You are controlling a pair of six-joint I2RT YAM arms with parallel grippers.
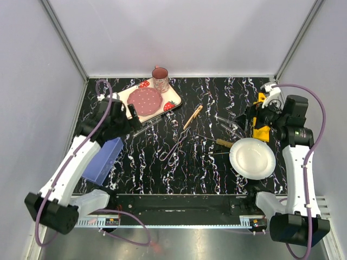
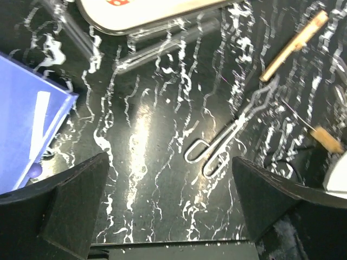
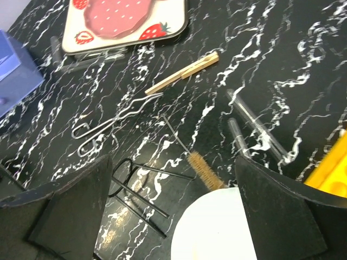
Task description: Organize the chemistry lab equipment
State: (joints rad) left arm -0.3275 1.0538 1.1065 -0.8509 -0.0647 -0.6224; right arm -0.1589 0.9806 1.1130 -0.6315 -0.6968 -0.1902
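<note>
Both grippers are released, jaws wide, holding nothing: the left gripper (image 2: 171, 208) by the tray (image 1: 129, 97), the right gripper (image 3: 173, 211) at the plate's (image 1: 255, 162) 12 o'clock. The tong (image 3: 114, 122) lies mid-surface (image 1: 162, 176). A wooden clamp (image 3: 184, 72) lies at its 1 o'clock, a brush (image 3: 203, 169) at its 3 o'clock. Tubes (image 2: 162, 47) lie along the tray's 6 o'clock edge, and two more tubes (image 3: 255, 122) at the plate's 11 o'clock.

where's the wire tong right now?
Top view: the wire tong lies flat mid-table, between the strawberry tray on the left and the white plate on the right, its far end by the wooden clip.
</note>
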